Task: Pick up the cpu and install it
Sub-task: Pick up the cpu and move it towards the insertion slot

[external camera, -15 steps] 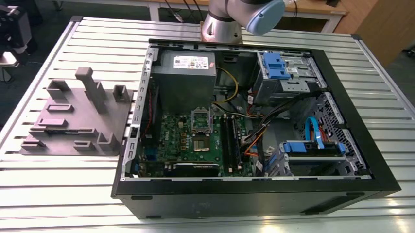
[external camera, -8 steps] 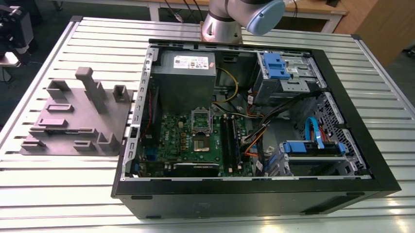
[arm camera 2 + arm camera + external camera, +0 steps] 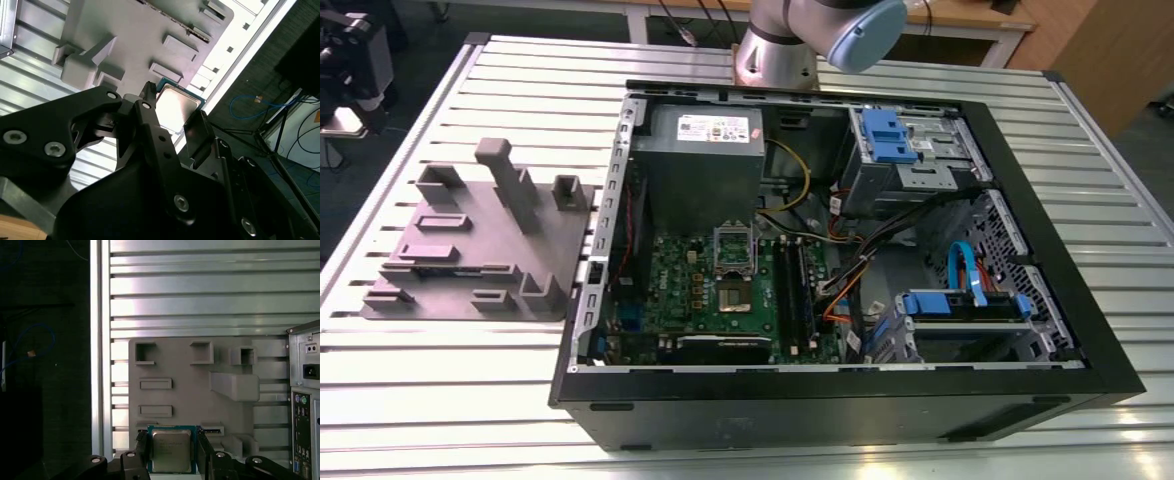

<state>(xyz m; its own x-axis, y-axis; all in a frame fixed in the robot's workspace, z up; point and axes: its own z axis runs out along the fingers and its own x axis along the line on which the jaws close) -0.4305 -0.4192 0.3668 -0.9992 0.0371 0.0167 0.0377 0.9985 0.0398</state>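
In both wrist views the cpu (image 3: 171, 451) (image 3: 176, 105), a small square chip with a silvery top and a dark greenish rim, sits between the two black fingers of my gripper (image 3: 171, 442) (image 3: 175, 117). The fingers (image 3: 142, 450) press on opposite edges of the cpu, which hangs well above the grey plastic plate (image 3: 190, 395). In the exterior view the arm's base column (image 3: 781, 45) stands behind the open computer case (image 3: 841, 250). The motherboard (image 3: 720, 290) lies inside the case with its socket (image 3: 735, 272) uncovered.
The grey plate with upright blocks (image 3: 480, 240) lies on the slatted metal table (image 3: 427, 400), at the exterior view's left of the case. Inside the case are a power supply (image 3: 700, 140), blue drive cages (image 3: 901, 140) and loose cables (image 3: 854, 270). The table's edge (image 3: 100, 340) drops to a dark floor.
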